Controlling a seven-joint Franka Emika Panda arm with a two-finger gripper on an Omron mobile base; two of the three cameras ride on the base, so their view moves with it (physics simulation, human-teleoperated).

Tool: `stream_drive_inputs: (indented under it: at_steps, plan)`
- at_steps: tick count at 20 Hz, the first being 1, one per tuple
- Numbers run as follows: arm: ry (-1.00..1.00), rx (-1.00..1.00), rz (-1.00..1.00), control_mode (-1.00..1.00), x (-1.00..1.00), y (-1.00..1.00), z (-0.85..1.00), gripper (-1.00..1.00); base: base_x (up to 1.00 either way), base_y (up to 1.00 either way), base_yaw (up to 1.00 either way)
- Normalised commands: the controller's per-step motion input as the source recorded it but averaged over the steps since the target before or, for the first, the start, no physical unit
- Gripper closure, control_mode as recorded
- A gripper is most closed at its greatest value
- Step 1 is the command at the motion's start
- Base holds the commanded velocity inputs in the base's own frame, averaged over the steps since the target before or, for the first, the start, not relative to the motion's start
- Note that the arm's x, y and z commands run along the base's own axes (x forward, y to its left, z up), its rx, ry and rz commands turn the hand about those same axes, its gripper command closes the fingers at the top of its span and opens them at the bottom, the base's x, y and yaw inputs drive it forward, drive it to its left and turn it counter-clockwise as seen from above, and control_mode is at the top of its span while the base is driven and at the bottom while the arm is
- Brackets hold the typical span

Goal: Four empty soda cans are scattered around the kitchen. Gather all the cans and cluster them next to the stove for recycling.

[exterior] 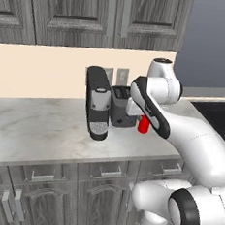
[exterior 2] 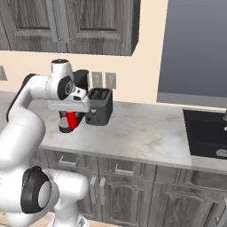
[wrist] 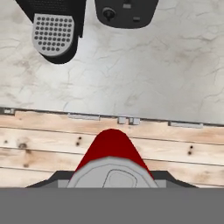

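Note:
A red soda can (exterior: 143, 125) (exterior 2: 71, 120) hangs under my hand, over the floor just short of the marble counter (exterior: 45, 127) and in front of the toaster. My gripper (exterior: 143, 118) (exterior 2: 71, 114) (wrist: 112, 178) is shut on the can. In the hand view the can's silvery top and red side (wrist: 111, 146) sit between the two dark fingertips (wrist: 49, 180), with the counter's front edge and the plank floor beyond. The stove is out of view.
A black coffee machine (exterior: 97, 103) (exterior 2: 82, 80) (wrist: 54, 26) and a dark toaster (exterior: 119, 105) (exterior 2: 99, 106) (wrist: 126, 12) stand behind the can. A black sink (exterior: 220, 119) (exterior 2: 207, 132) lies to the right. Upper cabinets (exterior: 94, 15) hang overhead.

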Motion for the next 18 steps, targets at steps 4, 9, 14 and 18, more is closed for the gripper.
stream_drive_inputs:
  at_steps: [4, 9, 14, 18]
  plan:
    - [-0.01, 0.00, 0.00, -1.00, -0.33, 0.00, 0.00, 1.00, 0.00, 0.00, 0.00]
    - [0.00, 0.00, 0.00, 1.00, -0.26, 0.00, 0.00, 1.00, -0.06, 0.01, 0.00]
    - [0.00, 0.00, 0.00, 1.00, 0.00, 0.00, 0.00, 1.00, -0.52, 0.12, 0.00]
    - [0.00, 0.00, 0.00, 1.00, 0.00, 0.00, 0.00, 1.00, -0.76, 0.31, 0.02]
